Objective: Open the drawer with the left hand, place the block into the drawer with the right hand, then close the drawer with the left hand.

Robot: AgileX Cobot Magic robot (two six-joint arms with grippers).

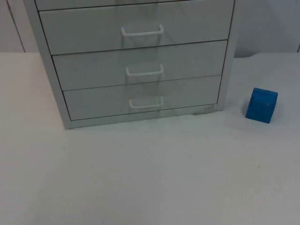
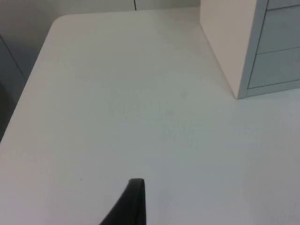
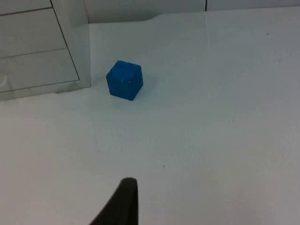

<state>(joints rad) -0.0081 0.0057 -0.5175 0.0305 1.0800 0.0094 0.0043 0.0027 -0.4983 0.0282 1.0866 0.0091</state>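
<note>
A pale grey drawer cabinet (image 1: pixel 140 84) stands at the back middle of the table with all its drawers shut. Each drawer has a white handle; the lowest handle (image 1: pixel 146 102) is near the table top. A blue block (image 1: pixel 261 105) rests on the table just right of the cabinet's front corner. In the right wrist view the block (image 3: pixel 124 79) lies beside the cabinet (image 3: pixel 37 47), well ahead of my right gripper (image 3: pixel 124 204). My left gripper (image 2: pixel 133 206) hangs over bare table to the left of the cabinet (image 2: pixel 262 47), far from the handles.
The white table (image 1: pixel 150 178) stretches wide in front of the cabinet. Its rounded far-left corner and left edge (image 2: pixel 42 51) lie ahead of the left gripper. The grey partition wall (image 1: pixel 267 23) rises behind.
</note>
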